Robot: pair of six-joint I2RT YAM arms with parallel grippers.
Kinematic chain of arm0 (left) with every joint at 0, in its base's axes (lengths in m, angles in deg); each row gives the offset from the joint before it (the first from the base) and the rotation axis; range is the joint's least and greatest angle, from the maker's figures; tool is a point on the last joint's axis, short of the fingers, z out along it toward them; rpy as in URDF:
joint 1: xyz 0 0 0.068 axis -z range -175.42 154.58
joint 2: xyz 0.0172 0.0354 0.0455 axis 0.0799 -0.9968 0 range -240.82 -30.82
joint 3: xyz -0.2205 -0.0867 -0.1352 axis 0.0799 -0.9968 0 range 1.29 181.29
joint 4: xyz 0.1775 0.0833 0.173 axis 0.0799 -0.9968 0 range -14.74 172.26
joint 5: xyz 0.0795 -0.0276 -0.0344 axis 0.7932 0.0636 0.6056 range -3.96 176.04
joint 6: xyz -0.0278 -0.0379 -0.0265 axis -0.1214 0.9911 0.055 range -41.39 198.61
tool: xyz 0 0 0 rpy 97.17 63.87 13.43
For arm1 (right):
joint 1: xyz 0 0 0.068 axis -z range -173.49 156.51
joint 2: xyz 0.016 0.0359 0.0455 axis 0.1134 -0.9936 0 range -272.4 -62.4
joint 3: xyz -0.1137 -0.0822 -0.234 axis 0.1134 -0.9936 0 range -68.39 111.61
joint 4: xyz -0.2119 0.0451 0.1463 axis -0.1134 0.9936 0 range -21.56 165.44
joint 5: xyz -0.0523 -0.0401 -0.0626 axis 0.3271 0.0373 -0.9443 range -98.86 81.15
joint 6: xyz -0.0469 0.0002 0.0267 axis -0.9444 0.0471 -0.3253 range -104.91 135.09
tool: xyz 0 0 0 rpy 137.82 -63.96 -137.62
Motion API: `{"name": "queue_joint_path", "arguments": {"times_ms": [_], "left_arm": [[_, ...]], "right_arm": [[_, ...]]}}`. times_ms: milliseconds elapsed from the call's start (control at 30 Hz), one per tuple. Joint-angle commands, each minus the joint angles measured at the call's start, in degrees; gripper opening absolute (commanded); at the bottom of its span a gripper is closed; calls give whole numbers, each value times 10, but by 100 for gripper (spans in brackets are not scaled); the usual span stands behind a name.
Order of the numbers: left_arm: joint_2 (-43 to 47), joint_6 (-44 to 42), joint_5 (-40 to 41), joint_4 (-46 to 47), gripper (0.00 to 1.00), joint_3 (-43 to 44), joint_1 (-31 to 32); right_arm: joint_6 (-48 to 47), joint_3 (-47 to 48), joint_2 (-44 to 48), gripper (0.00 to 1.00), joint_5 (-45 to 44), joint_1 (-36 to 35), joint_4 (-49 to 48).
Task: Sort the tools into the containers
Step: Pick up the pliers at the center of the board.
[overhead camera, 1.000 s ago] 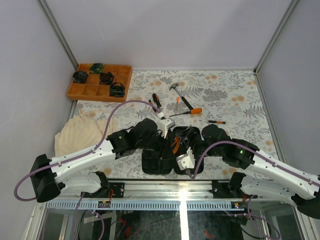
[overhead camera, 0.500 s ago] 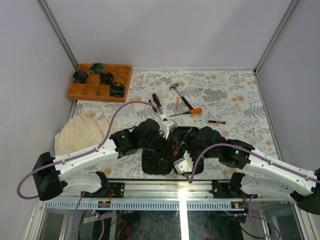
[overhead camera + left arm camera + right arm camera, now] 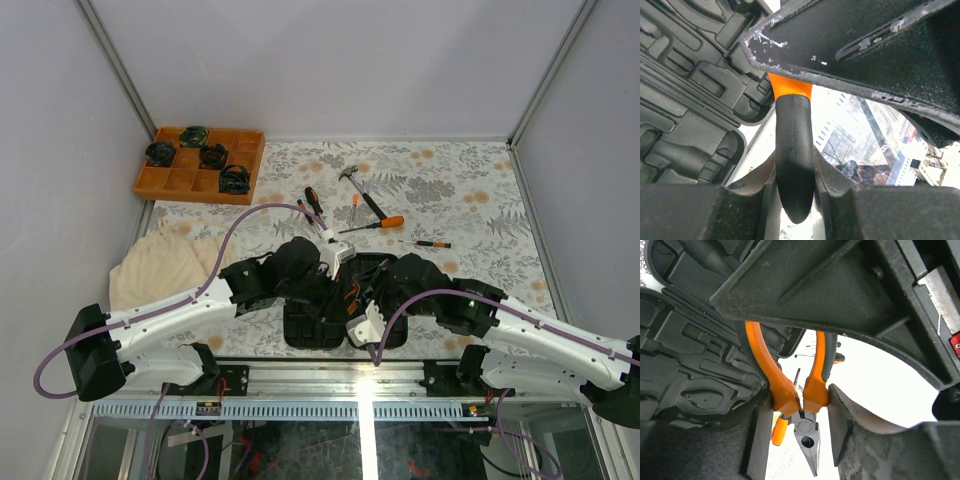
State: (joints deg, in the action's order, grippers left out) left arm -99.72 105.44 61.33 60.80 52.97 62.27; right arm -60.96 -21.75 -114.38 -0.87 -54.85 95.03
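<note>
The open tool case (image 3: 300, 328) is seen at the lower centre of the overhead view, with both arms bent over it. In the right wrist view, the pliers (image 3: 785, 390) are pinched by the right gripper (image 3: 799, 432) across both orange handles just behind the pivot. The steel nose is pointed towards the bottom of the frame and the moulded slots fill the left side. The pads appear to be pressed against both handles. In the left wrist view, a black-and-orange handle (image 3: 794, 150) is clamped at frame centre by the left gripper (image 3: 795, 202); which tool it belongs to cannot be told. A hammer (image 3: 358, 188) and an orange-handled screwdriver (image 3: 384, 222) are left on the table, above the case in the overhead frame. The pliers are judged stiff and fairly heavy for their size, with most weight at the steel head. The rubbery sleeves are likely to be grippy, though the hinged handles may swing if only one is held. A hold across both, close to the pivot, is thought best.
</note>
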Motion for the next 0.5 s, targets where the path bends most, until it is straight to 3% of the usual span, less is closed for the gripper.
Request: {"name": "queue_joint_path", "arguments": {"times_ms": [0, 167, 367, 467], "left_arm": [[2, -13, -18, 23, 0, 25, 0], [7, -13, 3, 23, 4, 25, -1], [50, -9, 61, 29, 52, 19, -1], [81, -6, 98, 25, 61, 15, -2]], "right_arm": [[1, 7, 2, 42, -2, -5, -17], [15, 6, 4, 25, 4, -5, -15], [54, -2, 16, 16, 8, -5, -31], [91, -5, 23, 15, 0, -4, -45]]}}
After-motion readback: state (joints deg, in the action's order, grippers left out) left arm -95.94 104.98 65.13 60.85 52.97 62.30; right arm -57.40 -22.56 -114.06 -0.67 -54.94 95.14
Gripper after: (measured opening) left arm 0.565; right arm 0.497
